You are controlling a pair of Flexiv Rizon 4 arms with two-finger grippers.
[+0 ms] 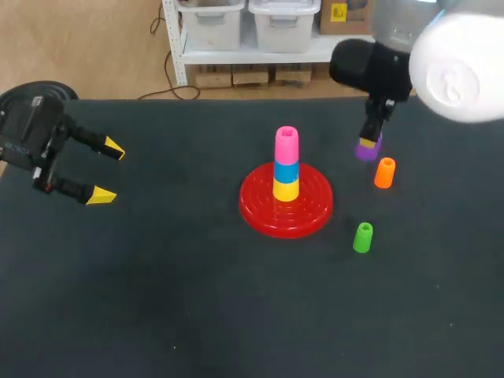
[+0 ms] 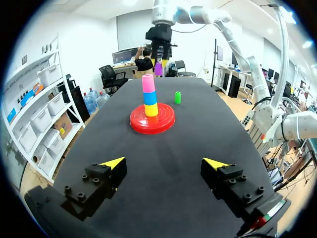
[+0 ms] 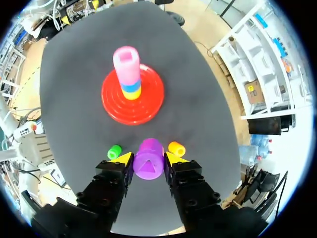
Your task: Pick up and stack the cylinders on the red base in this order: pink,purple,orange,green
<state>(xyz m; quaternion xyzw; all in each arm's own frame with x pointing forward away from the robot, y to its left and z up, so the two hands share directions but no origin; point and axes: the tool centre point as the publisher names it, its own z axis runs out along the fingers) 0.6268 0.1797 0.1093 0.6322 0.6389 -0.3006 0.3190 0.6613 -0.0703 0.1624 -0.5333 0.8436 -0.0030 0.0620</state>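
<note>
**A:** How far is the stacking, if we go from the left side?

**B:** At the left, the left end effector [image 1: 108, 172] hangs over the bare desk [image 1: 157, 299]. Its fingers are wide apart and hold nothing. It is well apart from every cylinder.

**A:** And in the middle?

**B:** The red base [image 1: 260, 209] carries a tower: a yellow cylinder [image 1: 286, 190] at the bottom, a blue cylinder [image 1: 286, 171] on it, and the pink cylinder [image 1: 287, 146] on top. So I judge that the first step, pink, is done.

**A:** What remains?

**B:** Three pieces. The green cylinder [image 1: 362, 237] stands upright on the desk, near the base at its right. Further back, the right end effector [image 1: 368, 141] is closed on the purple cylinder [image 1: 367, 151], with one finger at each side. In the left wrist view the cylinder seems lifted off the desk, but I cannot be sure. The orange cylinder [image 1: 384, 172] stands upright on the desk, just beside it.

**A:** So purple is next?

**B:** Yes, I think purple is the step in hand: it is gripped but not yet above the tower. After that come orange and green, so roughly one of four is finished.
</note>
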